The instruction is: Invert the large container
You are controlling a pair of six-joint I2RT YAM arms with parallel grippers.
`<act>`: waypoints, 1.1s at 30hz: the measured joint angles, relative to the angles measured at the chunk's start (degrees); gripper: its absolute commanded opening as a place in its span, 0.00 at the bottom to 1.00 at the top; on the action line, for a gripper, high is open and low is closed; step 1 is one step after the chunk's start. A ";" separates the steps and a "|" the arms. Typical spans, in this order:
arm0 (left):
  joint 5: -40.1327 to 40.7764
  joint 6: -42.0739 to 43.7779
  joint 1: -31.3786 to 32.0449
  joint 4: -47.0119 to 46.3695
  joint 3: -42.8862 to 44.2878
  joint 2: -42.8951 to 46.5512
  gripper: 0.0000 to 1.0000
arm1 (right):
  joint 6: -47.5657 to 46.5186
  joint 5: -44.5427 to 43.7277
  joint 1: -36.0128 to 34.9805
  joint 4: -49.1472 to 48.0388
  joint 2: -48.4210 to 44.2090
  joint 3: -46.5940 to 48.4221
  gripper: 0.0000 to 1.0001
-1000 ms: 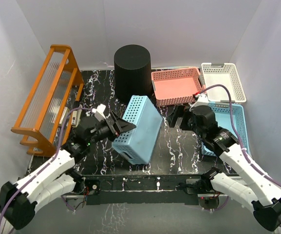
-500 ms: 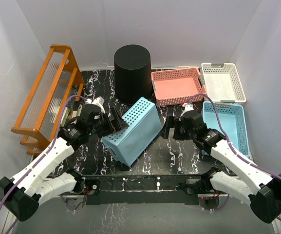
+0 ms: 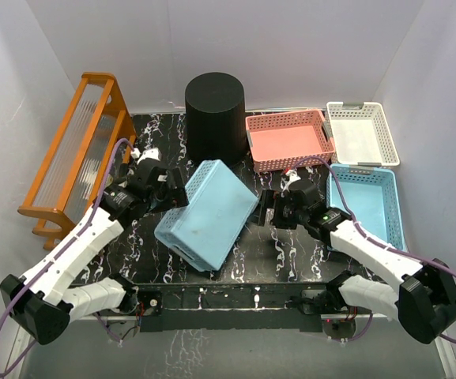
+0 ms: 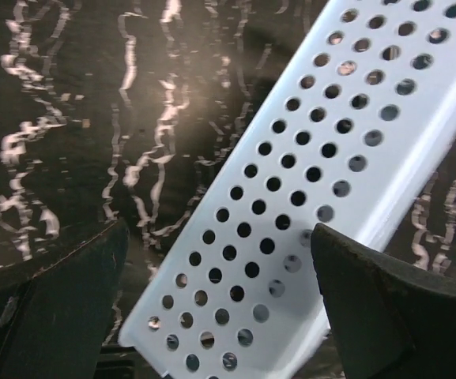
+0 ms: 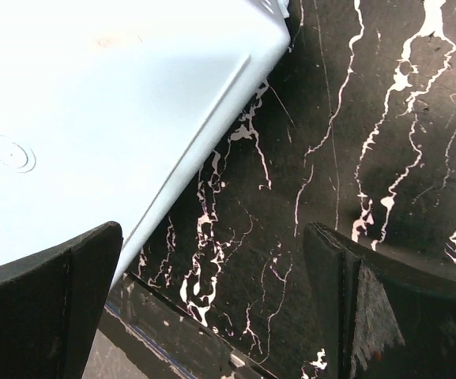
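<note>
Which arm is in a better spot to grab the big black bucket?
Probably left: the left claw, open, sits nearer the black bucket. The right claw is farther, beside the blue basket.

top external: you look down from behind the arms, whole worktop (image 3: 291,246) visible
left wrist: super close on the holed side of the overturned blue basket (image 4: 314,158)
right wrist: equally close, same basket's bottom

Between the left gripper (image 3: 179,192) and right gripper (image 3: 268,209), the upturned blue basket (image 3: 208,215) is smooth, slightly glossy plastic with a perforated side. The table (image 3: 291,246) beneath them is glossy black, veined white like marble. Beyond the left gripper, the bucket looks matt black, probably plastic. The rack (image 3: 77,158) left of that gripper is varnished wood.
</note>
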State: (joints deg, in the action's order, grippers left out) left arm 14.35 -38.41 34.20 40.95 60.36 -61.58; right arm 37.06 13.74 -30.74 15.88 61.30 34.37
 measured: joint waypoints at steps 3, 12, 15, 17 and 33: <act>3.63 2.21 0.00 3.17 1.51 -1.29 0.99 | 0.66 1.05 0.00 -1.64 0.68 -0.04 0.98; 9.44 7.41 0.02 7.34 10.16 -3.32 0.99 | 6.49 6.32 -0.81 -12.72 6.01 -4.22 0.98; 9.03 8.20 0.02 7.34 11.63 -2.45 0.99 | 9.44 6.75 -4.92 -17.27 10.47 -4.52 0.98; 8.52 8.22 0.02 7.50 11.74 -1.68 0.98 | 11.47 7.72 -8.63 -21.16 14.64 -3.58 0.98; 4.96 5.64 0.02 10.51 12.72 6.27 0.99 | 6.64 10.62 -8.09 -20.72 35.15 25.99 0.98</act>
State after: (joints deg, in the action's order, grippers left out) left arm 19.31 -32.77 34.22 51.46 73.08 -55.31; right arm 43.70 24.36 -38.83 -4.84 96.44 60.36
